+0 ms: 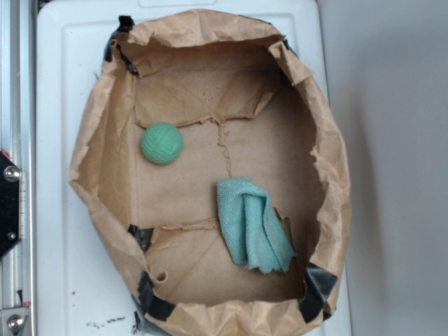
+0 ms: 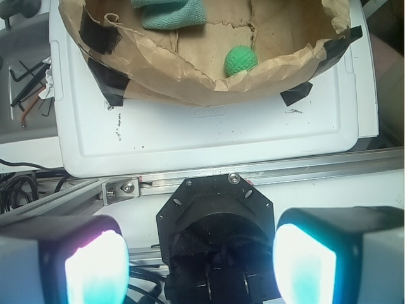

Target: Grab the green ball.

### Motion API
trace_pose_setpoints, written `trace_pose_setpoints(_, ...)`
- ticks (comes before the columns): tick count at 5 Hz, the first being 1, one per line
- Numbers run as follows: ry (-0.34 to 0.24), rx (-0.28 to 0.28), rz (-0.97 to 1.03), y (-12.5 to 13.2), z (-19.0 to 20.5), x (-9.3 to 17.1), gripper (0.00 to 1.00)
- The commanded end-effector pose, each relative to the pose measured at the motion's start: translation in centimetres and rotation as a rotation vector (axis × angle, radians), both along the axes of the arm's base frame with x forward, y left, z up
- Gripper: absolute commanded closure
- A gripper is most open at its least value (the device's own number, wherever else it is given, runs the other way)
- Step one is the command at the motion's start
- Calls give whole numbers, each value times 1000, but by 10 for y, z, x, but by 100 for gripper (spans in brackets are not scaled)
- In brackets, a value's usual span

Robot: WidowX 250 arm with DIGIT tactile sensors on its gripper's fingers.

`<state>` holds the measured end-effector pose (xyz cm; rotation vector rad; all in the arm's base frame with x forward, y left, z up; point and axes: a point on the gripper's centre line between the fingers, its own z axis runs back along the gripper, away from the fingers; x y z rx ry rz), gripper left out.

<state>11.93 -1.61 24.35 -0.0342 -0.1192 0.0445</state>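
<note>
While the exterior view looks straight down, an aluminium rail runs along the left edge, beside a white plastic tray that carries a brown paper basin with crumpled, upturned walls held by strips of black tape. On the basin's flat floor, toward its left side, lies the green ball, round and ridged, free of the walls and untouched. To the right of it and nearer the lower rim lies a teal cloth, folded over on itself, well apart from the ball. No part of the arm appears in this view. From the wrist view, going left to right: a few hex keys lie on a grey surface at the far left; the white tray fills the centre; the cloth sits at the top edge; the ball rests just behind the basin's near wall. At the bottom the gripper shows two glowing pads set wide apart, with nothing between them, positioned off the tray and well short of the ball
</note>
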Motion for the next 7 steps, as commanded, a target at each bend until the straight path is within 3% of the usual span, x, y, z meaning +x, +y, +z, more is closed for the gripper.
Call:
trace_pose_setpoints(1, 0, 0, 0, 0, 0, 0, 0)
trace_pose_setpoints(2, -10, 27, 11, 2, -17, 50, 0)
trace_pose_setpoints(3, -51, 17, -31, 1, -21, 82, 0)
trace_pose_setpoints(4, -51, 14, -60, 5, -28, 107, 0)
trace_pose_setpoints(6, -84, 43, -98, 42, -44, 136, 0)
trace_pose_setpoints(7, -61, 44, -98, 60, -58, 145, 0)
